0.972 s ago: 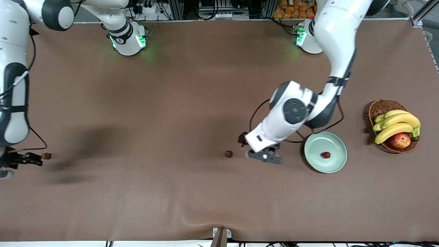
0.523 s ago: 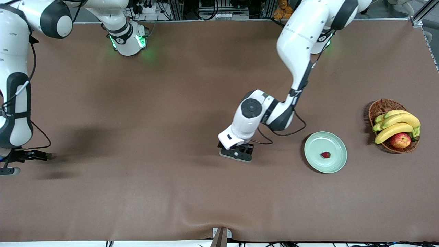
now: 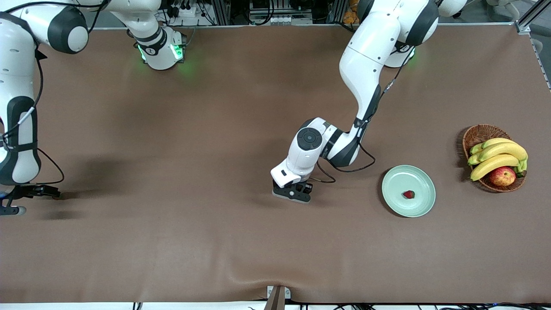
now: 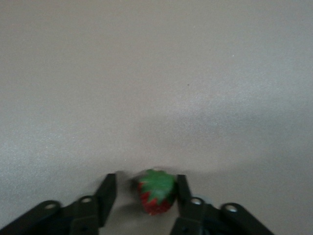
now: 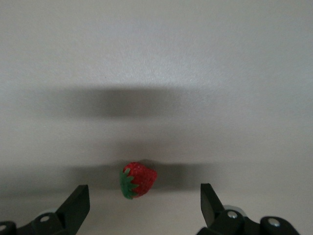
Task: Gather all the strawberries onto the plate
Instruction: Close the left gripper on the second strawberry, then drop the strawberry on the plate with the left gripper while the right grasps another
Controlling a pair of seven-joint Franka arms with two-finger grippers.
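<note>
Left tool (image 4: 146,196) part-closed around strawberry (image 4: 156,191), one finger touching, right tool (image 5: 144,205) wide open astride another strawberry (image 5: 138,179)

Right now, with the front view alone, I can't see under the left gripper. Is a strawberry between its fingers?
Observer: Yes. The left wrist view shows a small red strawberry with a green leafy top on the brown table between the left gripper's fingers; one finger touches it, the other finger stands apart from it.
Operator: And the right gripper?
Observer: The right gripper is wide open around another red strawberry that lies on the table, with neither finger touching it.
</note>
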